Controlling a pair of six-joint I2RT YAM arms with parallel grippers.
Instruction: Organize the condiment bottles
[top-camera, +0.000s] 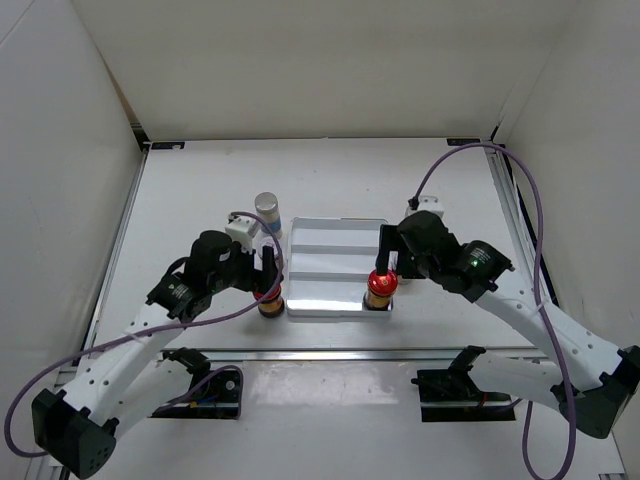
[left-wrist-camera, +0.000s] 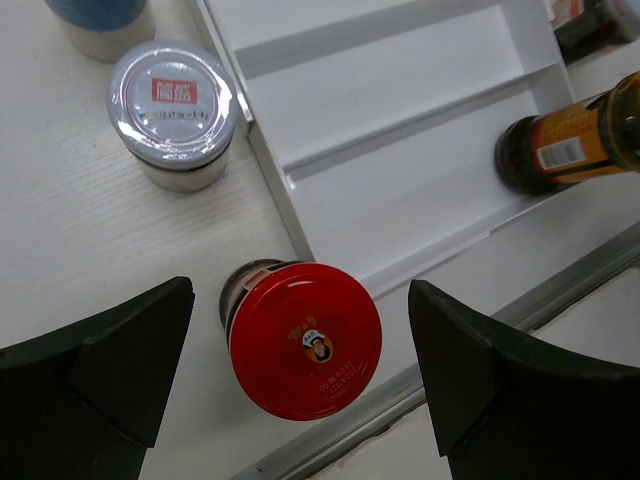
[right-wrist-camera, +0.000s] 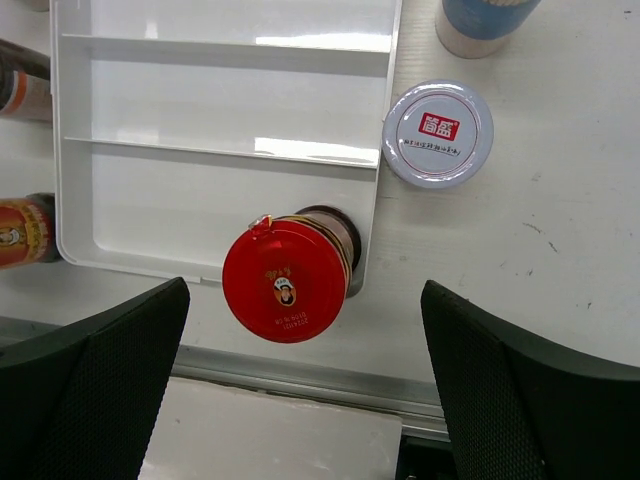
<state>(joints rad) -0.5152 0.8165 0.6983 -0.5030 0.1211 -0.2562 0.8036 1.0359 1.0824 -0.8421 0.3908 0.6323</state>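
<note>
L gripper (left-wrist-camera: 300, 292) & R gripper (right-wrist-camera: 305, 288) wide open, holding nothing.
L jar (left-wrist-camera: 305, 340) stands just outside tray (left-wrist-camera: 400, 190) near-left corner; R jar (right-wrist-camera: 285, 280) inside near-right corner. Risk: a closing finger catches the tray wall, shoves tray or tips jar.

A robotics lab cell: white panel walls (top-camera: 320, 70) enclose a table (top-camera: 200, 190) bearing bolted arms (top-camera: 540, 320).
</note>
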